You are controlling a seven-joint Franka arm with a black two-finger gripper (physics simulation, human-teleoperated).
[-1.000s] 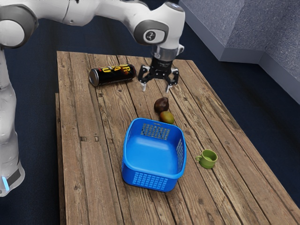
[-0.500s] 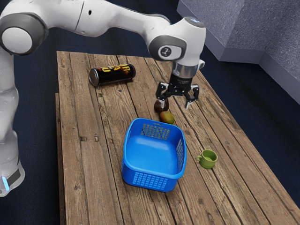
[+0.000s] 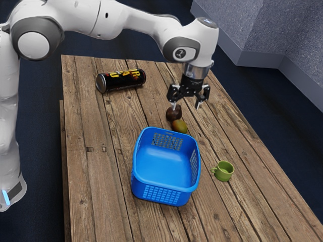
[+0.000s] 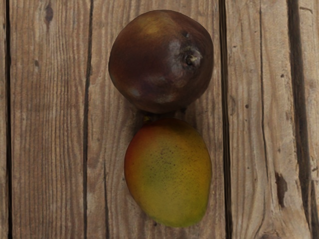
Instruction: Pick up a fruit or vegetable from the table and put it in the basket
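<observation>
My gripper (image 3: 186, 106) is open above the table, with nothing between its fingers. One fingertip overlaps the dark purple-brown fruit (image 3: 173, 115) in the exterior view. Close against that fruit lies a yellow-green mango (image 3: 180, 126) with a reddish end, beside the far rim of the blue basket (image 3: 164, 167). The basket's inside is bare. Seen from my hand, the dark round fruit (image 4: 160, 62) and the mango (image 4: 168, 173) lie below on the planks, nearly or just touching.
A black can (image 3: 121, 80) with yellow and red lettering lies on its side toward the table's far end. A small green mug (image 3: 223, 171) stands to the basket's right in the exterior view. The wooden table (image 3: 96, 176) extends around them.
From near the can, my open gripper has swung toward the exterior view's right and come lower over the fruits, then shifted slightly back left. The fruits, basket, can and mug have stayed put.
</observation>
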